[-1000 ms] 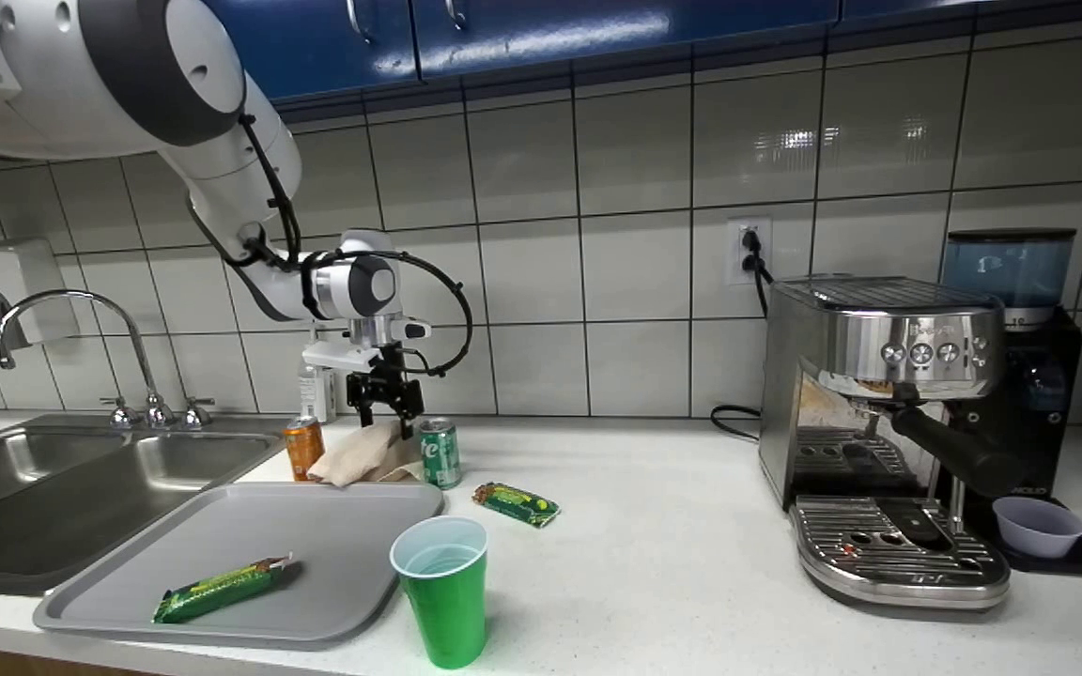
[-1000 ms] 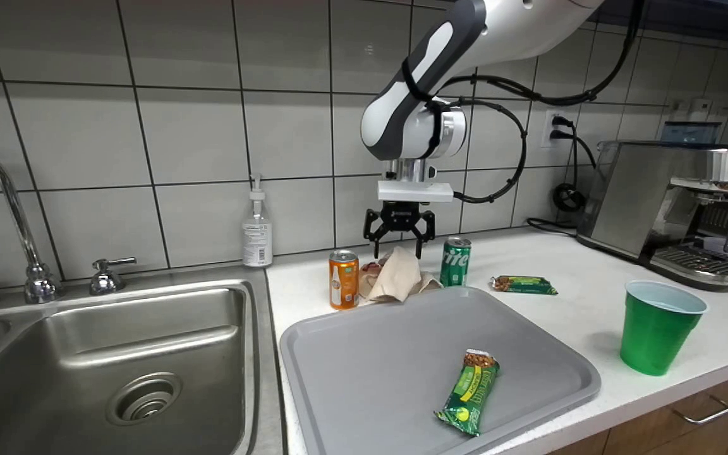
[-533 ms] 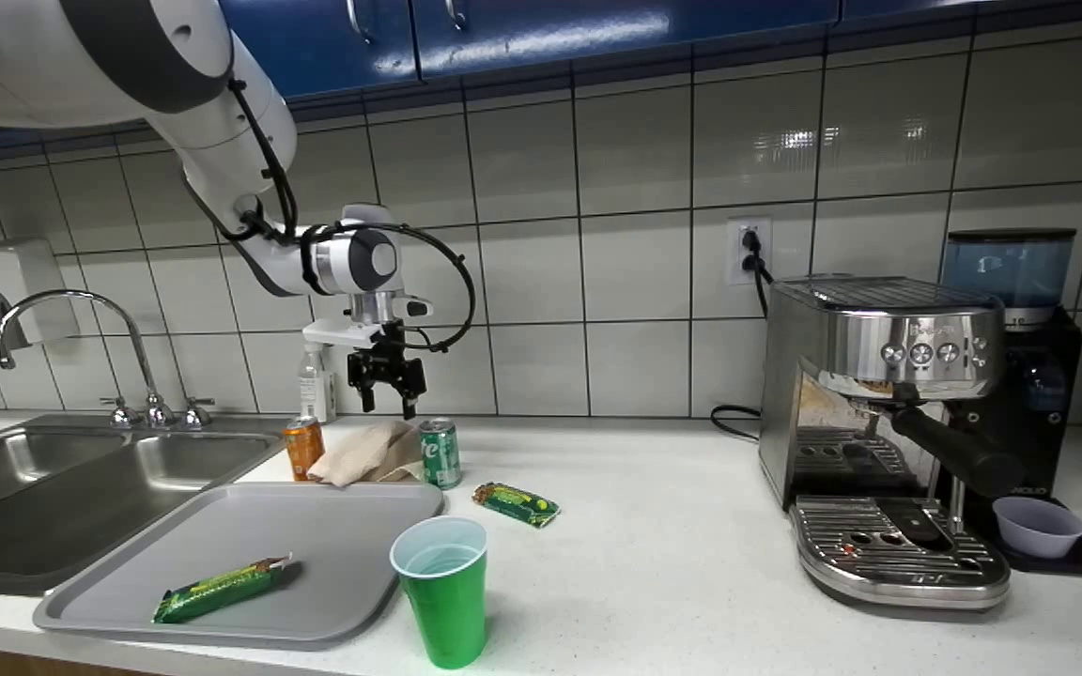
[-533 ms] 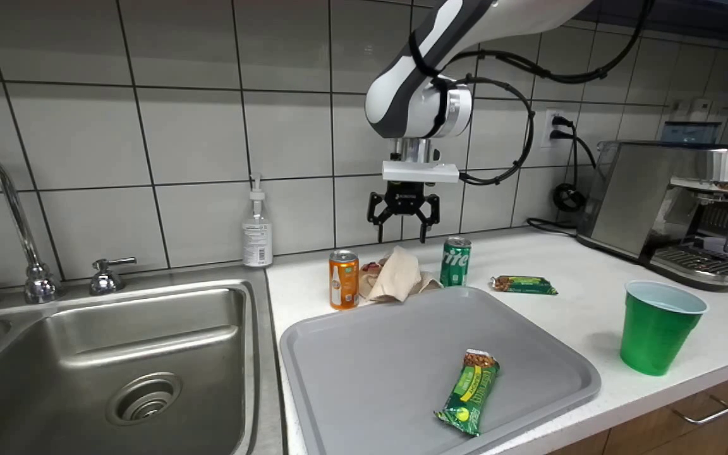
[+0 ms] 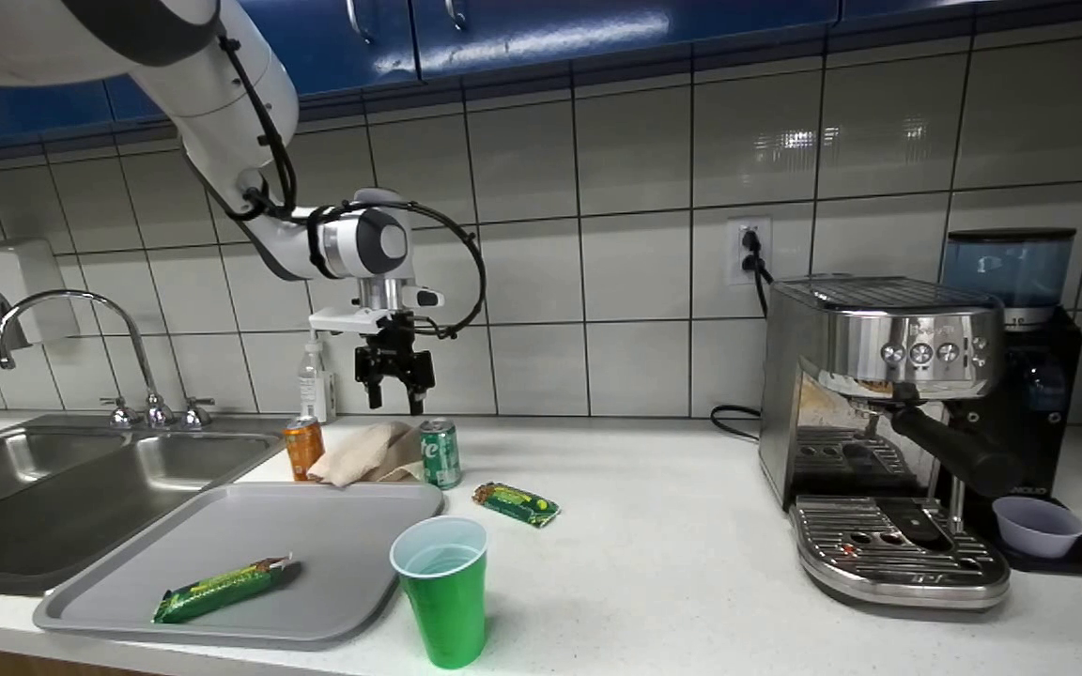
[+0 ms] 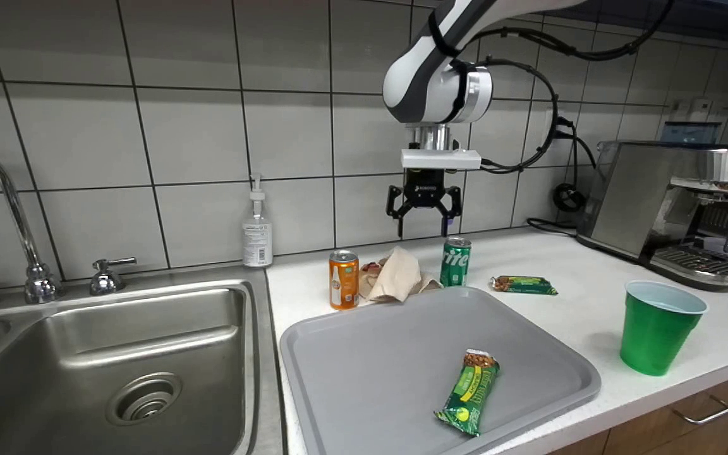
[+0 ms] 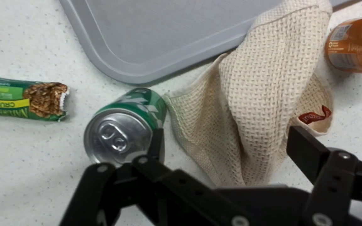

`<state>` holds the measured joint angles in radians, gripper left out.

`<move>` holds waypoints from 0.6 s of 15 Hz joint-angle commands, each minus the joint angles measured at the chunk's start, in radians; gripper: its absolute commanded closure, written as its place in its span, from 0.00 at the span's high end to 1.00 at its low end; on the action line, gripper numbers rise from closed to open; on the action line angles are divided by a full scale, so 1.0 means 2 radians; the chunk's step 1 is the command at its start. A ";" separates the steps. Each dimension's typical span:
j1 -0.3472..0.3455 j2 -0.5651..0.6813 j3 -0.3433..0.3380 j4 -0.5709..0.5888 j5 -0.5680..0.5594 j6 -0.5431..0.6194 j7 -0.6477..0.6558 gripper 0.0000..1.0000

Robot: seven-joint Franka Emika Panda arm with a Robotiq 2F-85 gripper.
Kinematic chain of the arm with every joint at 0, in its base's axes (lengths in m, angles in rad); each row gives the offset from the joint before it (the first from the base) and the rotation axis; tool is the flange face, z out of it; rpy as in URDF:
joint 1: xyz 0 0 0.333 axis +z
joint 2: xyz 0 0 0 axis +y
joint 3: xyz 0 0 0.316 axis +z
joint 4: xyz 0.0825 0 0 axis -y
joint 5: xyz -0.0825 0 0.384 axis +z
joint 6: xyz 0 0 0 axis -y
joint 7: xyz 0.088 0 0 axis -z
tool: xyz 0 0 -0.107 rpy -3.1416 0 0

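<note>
In the wrist view, the hand [image 7: 224, 134] covers the near end of a crumpled beige cloth [image 7: 262, 78] and a little of the green can [image 7: 123, 124]; the orange can [image 7: 357, 47] is cut off at one edge and a wrapped bar [image 7: 42, 99] at the opposite one. The hand's fingers are spread wide above the cloth, with only air between them. The cloth lies on the bench [image 5: 672, 582] between the two cans and overlaps the tray [image 5: 316, 526] in the wrist view, though whether it rests on the rim is hard to tell. A small red scrap [image 7: 315, 116] shows in its fold, too covered to name. The tray holds a second bar [image 5: 222, 590], making two; the first lies on the bench near the green can. One green cup [image 6: 658, 335] stands upright near the tray, its contents impossible to make out. The sink [image 6: 149, 322] has two bowls and is cut off in both exterior views, and one coffee machine [image 6: 648, 199] is cut off in an exterior view.
</note>
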<state>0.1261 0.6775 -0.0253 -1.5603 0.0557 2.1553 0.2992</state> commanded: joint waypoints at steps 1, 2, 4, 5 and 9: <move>-0.010 -0.039 0.000 -0.047 -0.001 -0.002 -0.006 1.00; -0.013 -0.043 0.001 -0.053 0.000 0.001 -0.007 1.00; -0.017 -0.050 0.000 -0.066 0.002 0.007 -0.008 1.00; -0.019 -0.053 0.000 -0.071 0.003 0.008 -0.008 1.00; -0.028 -0.060 -0.003 -0.087 0.004 0.010 -0.009 1.00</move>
<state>0.0881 0.6076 -0.0314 -1.6711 0.0557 2.1583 0.2992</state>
